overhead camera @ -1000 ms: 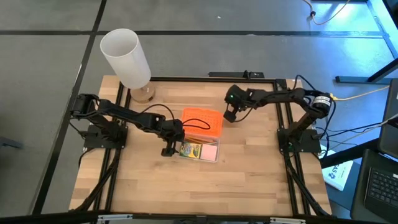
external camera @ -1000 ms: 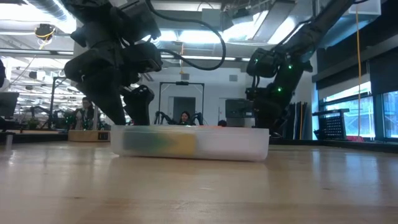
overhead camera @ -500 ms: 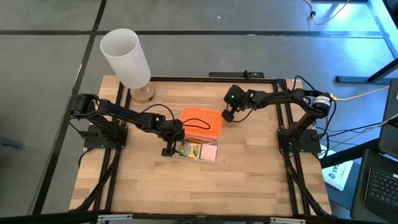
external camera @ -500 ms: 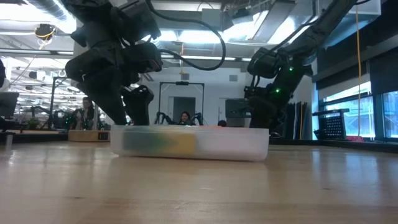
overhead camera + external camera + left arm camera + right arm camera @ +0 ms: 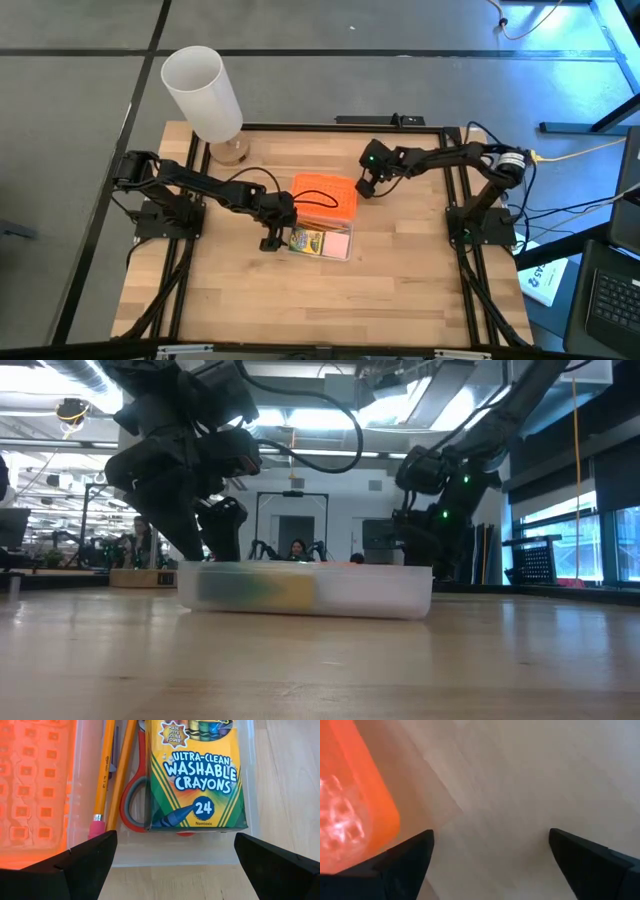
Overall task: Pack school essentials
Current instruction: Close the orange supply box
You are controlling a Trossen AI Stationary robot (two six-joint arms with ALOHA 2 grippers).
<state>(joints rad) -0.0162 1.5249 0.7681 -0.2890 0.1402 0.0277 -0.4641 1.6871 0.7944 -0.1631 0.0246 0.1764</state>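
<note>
- My left tool (image 5: 272,243), fingers apart, empty, hangs at left edge of clear box (image 5: 342,254), frame centre; crayon box (image 5: 196,775), scissors (image 5: 131,807), pencils (image 5: 101,775) inside.
- Right tool (image 5: 366,187), also apart, empty, beside orange lid (image 5: 326,196).
- Risk: lid lies open beside box; a careless push could skew it or shove box across counter (image 5: 400,290).

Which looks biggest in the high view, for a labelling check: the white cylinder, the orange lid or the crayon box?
1. White cylinder, though it stands tall toward the camera, so nearness may inflate it.
2. Orange lid.
3. Crayon box, partly hidden by the left gripper.
</note>
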